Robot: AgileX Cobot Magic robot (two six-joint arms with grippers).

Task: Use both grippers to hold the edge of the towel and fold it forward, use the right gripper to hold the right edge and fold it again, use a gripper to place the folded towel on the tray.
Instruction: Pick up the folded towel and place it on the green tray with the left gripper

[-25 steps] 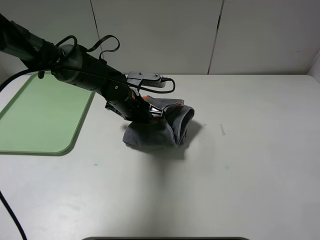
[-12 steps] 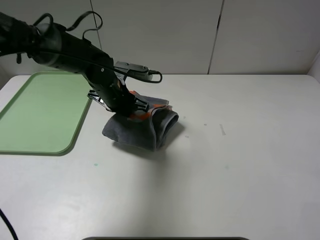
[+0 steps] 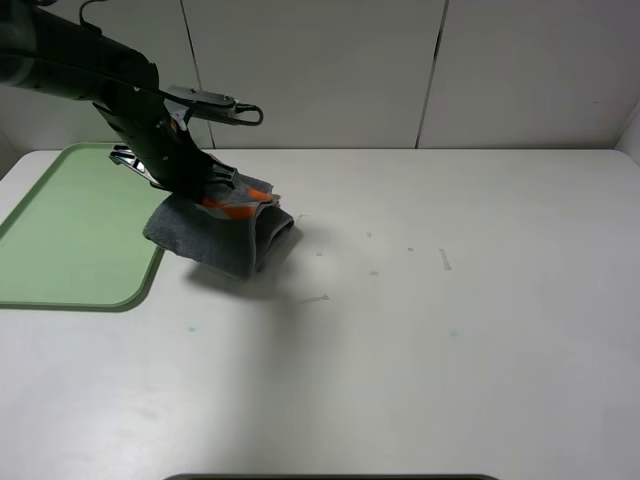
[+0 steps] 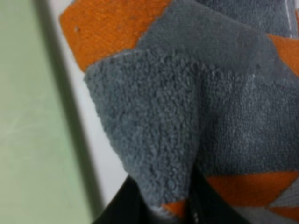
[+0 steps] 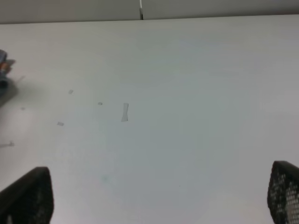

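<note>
Exterior high view, taking the tray (image 3: 70, 225) as my landmark: my left hand (image 3: 205, 185) hangs just off the tray's right edge, closed on the upper edge of the folded towel (image 3: 225, 235). That towel dangles from it, its left corner just reaching over the tray's rim while the bulk is beside the tray, above the bench (image 3: 450, 330); I cannot tell whether any of it brushes the surface. At the wrist, the dark fingers (image 4: 135, 205) pinch several thick layers of grey and orange pile, the tray's green floor (image 4: 28, 130) close beside them.

I judge this cloth light, soft and limp, with no stiffness of its own, so the fold survives only where I clamp it. The terry pile looks grippy, not slippery, and nothing about it is fragile. Best hold is what I have: all layers together at one edge, near a corner, so no ply peels away when lowered.

My right hand (image 5: 154, 219) is well away from the tray, its two tips spread wide over bare bench, carrying nothing
</note>
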